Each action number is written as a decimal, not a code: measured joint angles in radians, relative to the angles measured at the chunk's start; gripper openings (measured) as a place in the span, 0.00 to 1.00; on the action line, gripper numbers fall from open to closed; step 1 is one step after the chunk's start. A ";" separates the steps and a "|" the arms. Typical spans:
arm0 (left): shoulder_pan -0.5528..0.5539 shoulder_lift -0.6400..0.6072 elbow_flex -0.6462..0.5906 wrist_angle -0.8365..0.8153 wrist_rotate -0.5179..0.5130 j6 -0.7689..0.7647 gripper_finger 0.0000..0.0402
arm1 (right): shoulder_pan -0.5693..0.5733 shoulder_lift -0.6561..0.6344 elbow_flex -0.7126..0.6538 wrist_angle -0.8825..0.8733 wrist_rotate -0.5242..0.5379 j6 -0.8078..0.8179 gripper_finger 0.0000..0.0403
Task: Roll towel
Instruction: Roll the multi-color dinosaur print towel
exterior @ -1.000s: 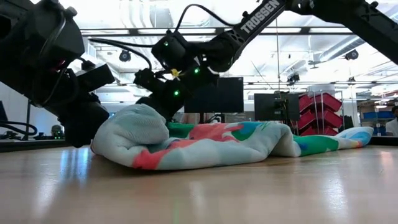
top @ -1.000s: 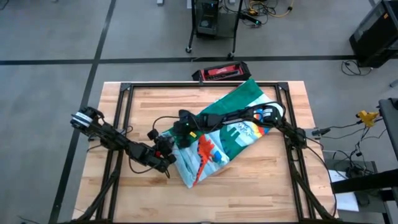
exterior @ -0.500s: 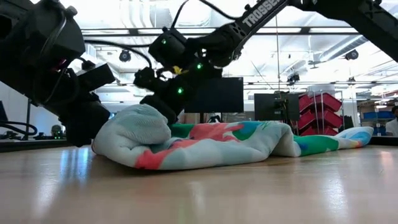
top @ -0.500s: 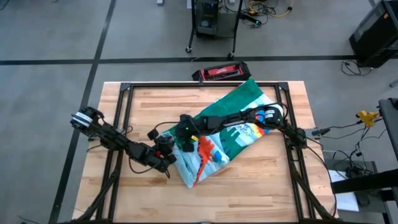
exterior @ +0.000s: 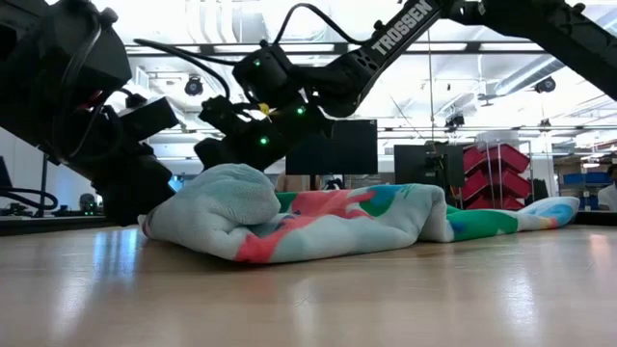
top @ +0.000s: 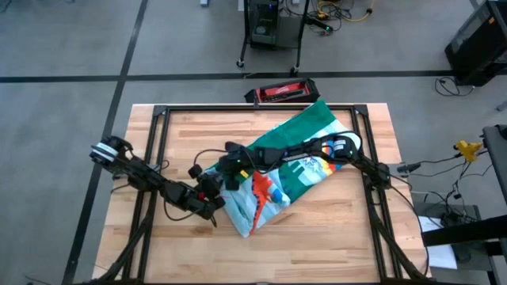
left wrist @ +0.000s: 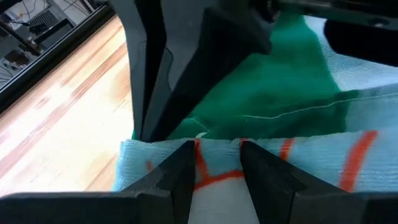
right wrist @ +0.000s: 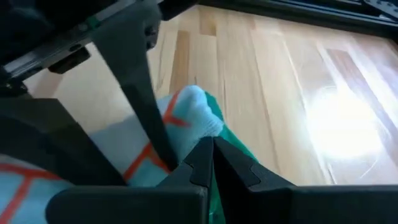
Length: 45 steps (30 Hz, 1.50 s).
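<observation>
Your left gripper [top: 215,195] is sitting at the rolled end of the towel [top: 273,170], on the side nearest the left edge of the table [top: 333,237]. Its two fingers [left wrist: 180,171] are pinching a fold of the pale cloth with the red lines, so it is gripping the towel. The green back of the towel is showing just past that fold.

Your right gripper [top: 230,176] is reaching across from the other side and is at the back of the same rolled end. Its fingers [right wrist: 208,158] are squeezed tight together, and they are lying against the pale cloth and a bit of green. You cannot tell if any cloth is caught between them.

The two grippers are sitting very close to each other, with the fat end of the roll between them.

The towel is lying across the middle of the table, slanting from the left gripper up toward the far right corner. The end near you is puffed up in a roll [exterior: 217,198]. The far end is lying flat and green [top: 317,119].
</observation>
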 joint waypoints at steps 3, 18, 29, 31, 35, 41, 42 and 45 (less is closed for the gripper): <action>0.000 0.000 -0.001 0.000 0.000 0.000 0.30 | -0.001 -0.007 0.000 -0.035 0.008 -0.016 0.00; -0.063 -0.011 0.000 -0.075 0.041 0.027 0.30 | 0.119 -0.104 -0.046 -0.224 0.029 -0.053 0.00; -0.122 -0.103 -0.003 -0.135 0.053 0.006 0.30 | 0.145 -0.081 -0.049 -0.174 0.053 -0.032 0.00; -0.122 -0.113 -0.003 -0.136 0.051 0.006 0.30 | 0.145 -0.069 -0.050 -0.164 0.052 -0.027 0.00; -0.123 -0.116 -0.003 -0.133 0.035 0.004 0.30 | 0.145 -0.044 -0.048 -0.126 0.047 -0.027 0.00; -0.123 -0.116 -0.015 -0.126 0.009 -0.020 0.30 | 0.145 -0.002 -0.046 -0.080 0.051 0.006 0.00; -0.123 -0.116 -0.018 -0.125 0.000 -0.027 0.30 | 0.145 0.001 -0.046 -0.071 0.051 0.010 0.00; -0.123 -0.112 -0.030 -0.120 -0.007 -0.042 0.30 | 0.149 0.006 -0.046 -0.041 0.052 0.020 0.00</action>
